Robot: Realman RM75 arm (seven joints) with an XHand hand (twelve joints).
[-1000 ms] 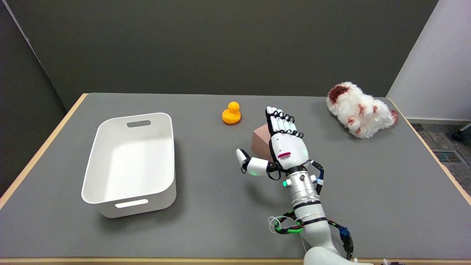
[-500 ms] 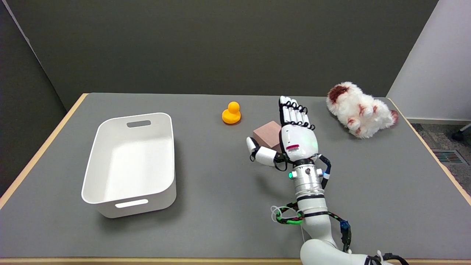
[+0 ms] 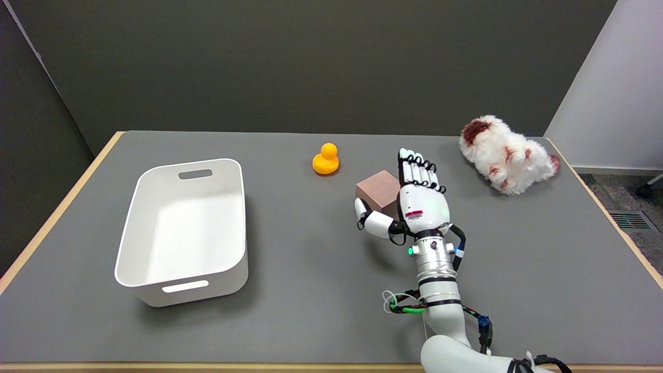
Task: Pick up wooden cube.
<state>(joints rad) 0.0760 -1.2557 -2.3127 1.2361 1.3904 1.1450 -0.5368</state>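
Since a second ago the right hand (image 3: 414,204) has shifted to the right and settled against the wooden cube (image 3: 379,186); a second ago it hung over the block's top with its thumb stuck out well to the left, while now it sits along the block's right flank with the thumb drawn in toward the near left corner. Over the last half second it has also pulled back slightly toward the near edge. The cube itself lies where it did, flat on the grey worktop (image 3: 290,259), a little right of centre and just in front of the yellow rubber duck (image 3: 326,159).

The hand's back faces the camera and its long fingers (image 3: 417,168) point away, straight and close together, running up beside the cube's right edge. The thumb reaches across the near face. Fingers and thumb bracket the block, yet whether they press on it cannot be told from this angle; the cube rests on the worktop, not raised.

Well to the left stands a white plastic bin (image 3: 155,290) with handle slots in its end walls. A white and brown plush toy (image 3: 505,153) lies near the far right corner, well apart from the hand.
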